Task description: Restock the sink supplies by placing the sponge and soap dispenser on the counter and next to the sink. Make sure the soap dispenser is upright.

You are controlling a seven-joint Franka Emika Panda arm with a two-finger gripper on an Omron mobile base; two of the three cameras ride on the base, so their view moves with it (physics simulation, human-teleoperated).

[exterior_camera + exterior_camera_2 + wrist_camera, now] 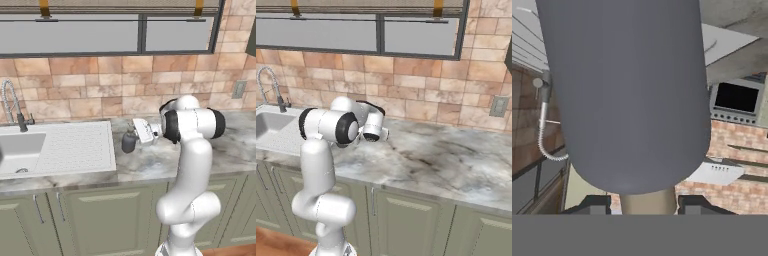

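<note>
Arm pose: the white arm rises from the near side of the cabinets, bends at a dark-banded elbow above the counter edge, and reaches left with the wrist turned sideways, so the hand lies roughly level over the marble.
Gripper (134,134): closed tight around the narrow neck of the soap dispenser (129,142); in the hand view the two dark fingertips (594,204) stand on either side of a tan neck below the bottle's body.
Soap dispenser, place: at the hand's left end, just right of the drainboard, about midway between the counter's near edge and the wall. Whether its base touches the marble cannot be told.
Soap dispenser, shape: dark grey, smooth, matte, rounded; in the hand view a broad cylinder with a rounded shoulder (629,95).
Counter (235,150): grey-white veined marble, polished, over sage-green panelled cabinet doors (107,220) with slim handles.
Sink (20,150): white rectangular basin at far left, with a flat white drainboard (75,146) on its right carrying a fine raised pattern.
Faucet (12,106): coiled chrome spring neck on a dark stem, behind the basin.
Wall: tan and terracotta stone tiles (100,85) in staggered rows; a grey outlet plate (239,89) at the right.
Window (110,32): dark-framed panes above the tiles.
Sponge: I cannot tell where it is.
</note>
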